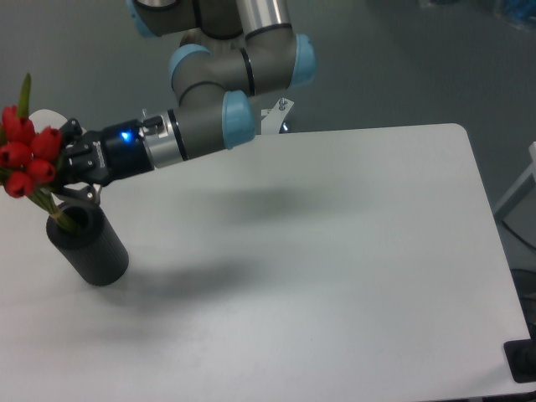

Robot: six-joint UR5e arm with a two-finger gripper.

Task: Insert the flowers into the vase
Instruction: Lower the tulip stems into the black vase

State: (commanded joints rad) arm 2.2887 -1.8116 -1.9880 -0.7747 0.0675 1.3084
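Gripper (69,172) at table's (335,251) far-left edge, fingers seemingly closed on flowers (27,159); stems slant down-right into vase (88,244) mouth directly below. You'd push along stem axis, buds up-left.

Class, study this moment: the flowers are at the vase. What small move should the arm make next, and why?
Probably lower a little further before releasing: the end effector is at the flowers, whose stems already meet the mouth of the vase, while the blooms lean left, so they look barely seated.
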